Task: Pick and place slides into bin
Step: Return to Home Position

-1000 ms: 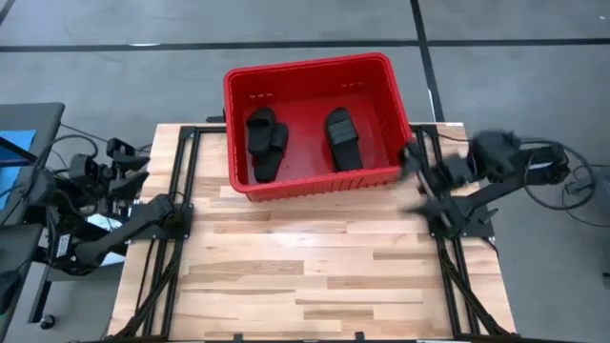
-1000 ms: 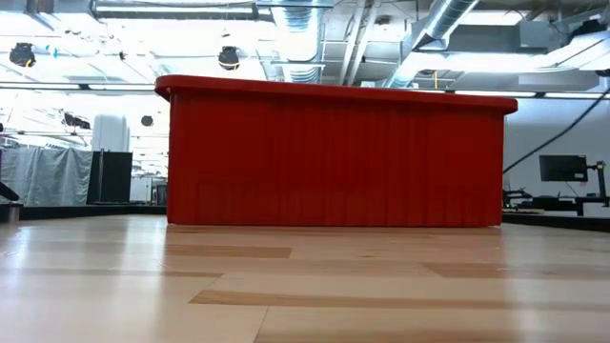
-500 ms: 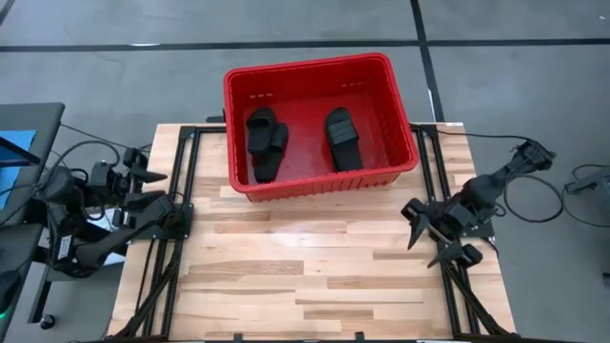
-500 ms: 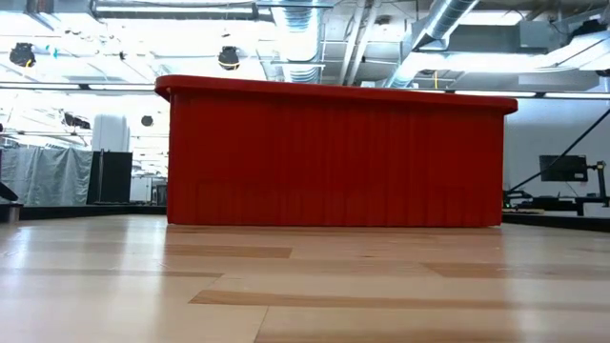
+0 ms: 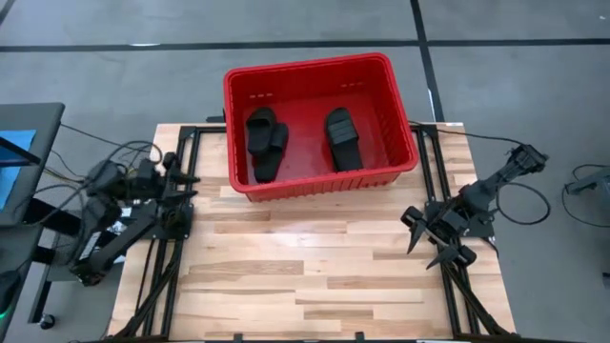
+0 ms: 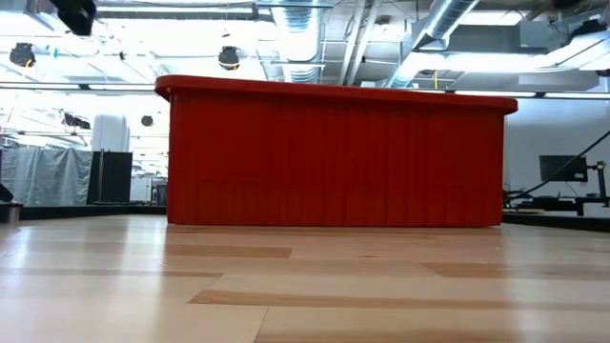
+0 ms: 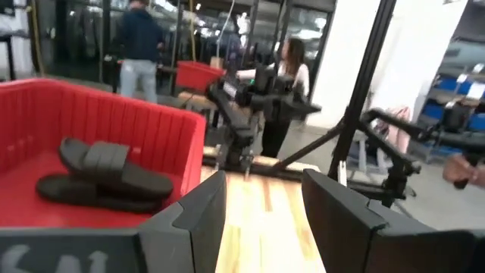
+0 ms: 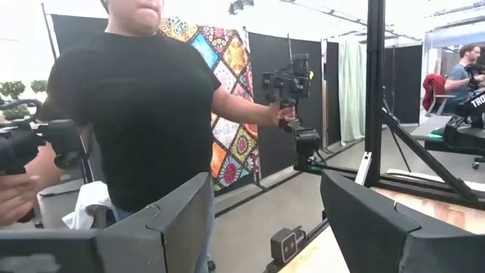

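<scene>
From your side, the right gripper sits at the right edge of the table and the left gripper at its left. Both have fingers part open and hold nothing, likely parked because nothing remains to pick. Beyond them, the slides lie inside the bin.

left hand part open, outboard; right hand same, outboard.
</scene>
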You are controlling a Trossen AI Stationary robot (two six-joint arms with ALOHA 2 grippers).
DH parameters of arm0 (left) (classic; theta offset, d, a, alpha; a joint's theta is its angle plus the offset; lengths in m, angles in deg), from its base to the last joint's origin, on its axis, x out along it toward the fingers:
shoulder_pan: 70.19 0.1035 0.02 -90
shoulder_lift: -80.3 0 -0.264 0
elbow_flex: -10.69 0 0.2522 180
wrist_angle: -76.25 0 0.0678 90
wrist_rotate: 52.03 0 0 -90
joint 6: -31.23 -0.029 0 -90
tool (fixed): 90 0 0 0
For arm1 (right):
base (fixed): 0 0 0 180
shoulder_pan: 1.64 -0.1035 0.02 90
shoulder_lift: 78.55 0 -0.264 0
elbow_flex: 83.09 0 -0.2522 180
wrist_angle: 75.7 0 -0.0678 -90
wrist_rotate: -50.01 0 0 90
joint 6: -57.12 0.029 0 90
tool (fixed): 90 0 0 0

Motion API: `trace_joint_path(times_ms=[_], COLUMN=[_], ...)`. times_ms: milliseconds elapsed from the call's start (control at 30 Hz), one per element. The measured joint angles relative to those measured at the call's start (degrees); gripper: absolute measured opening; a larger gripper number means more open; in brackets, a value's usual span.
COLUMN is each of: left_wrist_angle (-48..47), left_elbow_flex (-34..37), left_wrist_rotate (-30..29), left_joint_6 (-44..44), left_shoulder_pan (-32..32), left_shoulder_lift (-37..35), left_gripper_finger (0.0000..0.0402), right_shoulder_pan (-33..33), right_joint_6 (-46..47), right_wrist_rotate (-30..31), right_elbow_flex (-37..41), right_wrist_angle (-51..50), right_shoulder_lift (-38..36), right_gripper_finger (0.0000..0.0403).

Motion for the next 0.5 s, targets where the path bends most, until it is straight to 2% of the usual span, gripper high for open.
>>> trace_joint_path(times_ms=[133, 300, 367, 500], left_wrist_angle=[10.57, 15.73, 16.93, 26.39], left_elbow_flex=[5.88, 10.83, 12.52, 15.36], left_wrist_rotate=[0.10, -4.00, -5.18, -7.02], left_joint_6=[4.10, 5.36, 5.58, 6.37], left_shoulder_pan=[0.00, -0.54, -1.58, -5.90], left_shoulder_lift=[-0.05, -0.05, -0.02, -0.05], left_gripper_finger=[0.0164, 0.0164, 0.0164, 0.0164], right_shoulder_pan=[0.00, 0.04, 0.04, 0.04], right_joint_6=[0.63, 3.64, 4.09, 4.07], right_wrist_rotate=[0.01, 0.01, 0.00, 0.00], right_elbow_flex=[3.27, 6.66, 7.14, 7.23], right_wrist_angle=[0.04, -0.47, -0.42, -1.02], right_shoulder_lift=[-4.46, -9.77, -11.51, -14.34], right_gripper_finger=[0.0244, 0.0244, 0.0244, 0.0244])
